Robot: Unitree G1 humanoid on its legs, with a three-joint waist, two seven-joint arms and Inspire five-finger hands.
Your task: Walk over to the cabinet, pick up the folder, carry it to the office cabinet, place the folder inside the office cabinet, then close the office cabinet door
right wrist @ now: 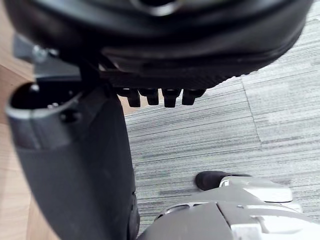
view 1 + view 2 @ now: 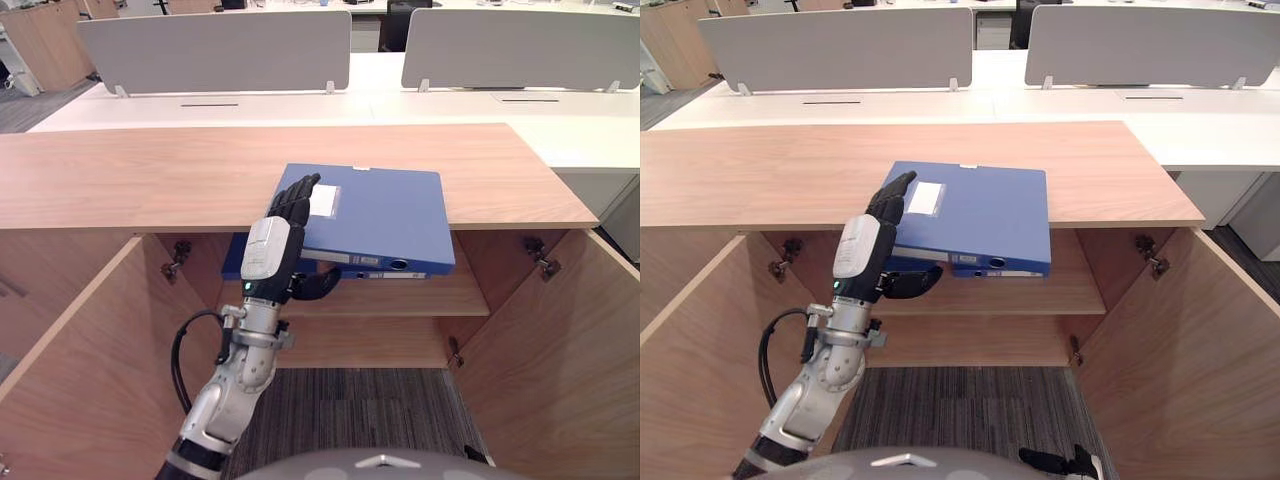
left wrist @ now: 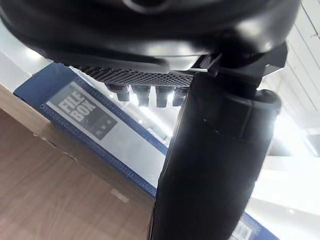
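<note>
We are in an office with grey carpet. Long white desks run across the back, and grey divider panels stand upright on them. In front of us is a low wooden cabinet with a broad flat top. Both of its doors are swung wide open, the left door and the right door angling out toward us. Inside, a wooden shelf spans the opening.

The blue folder is at the mouth of the cabinet, just at the front edge of the top. Its far part overlaps that top and its near part is above the shelf. Its thick spine faces us and it sits roughly level. We cannot tell whether it touches the top or the shelf.

The left hand is open around the folder at its left end. Its fingers lie along the folder's upper face and its thumb is tucked underneath, so the folder is between them.

The right hand hangs low over the carpet. Its fingers are loose and clasp nothing.

A white label sits on the folder's upper face, just beside the left hand's fingertips. Small metal hinges show inside the cabinet, one at the left and one at the right.
</note>
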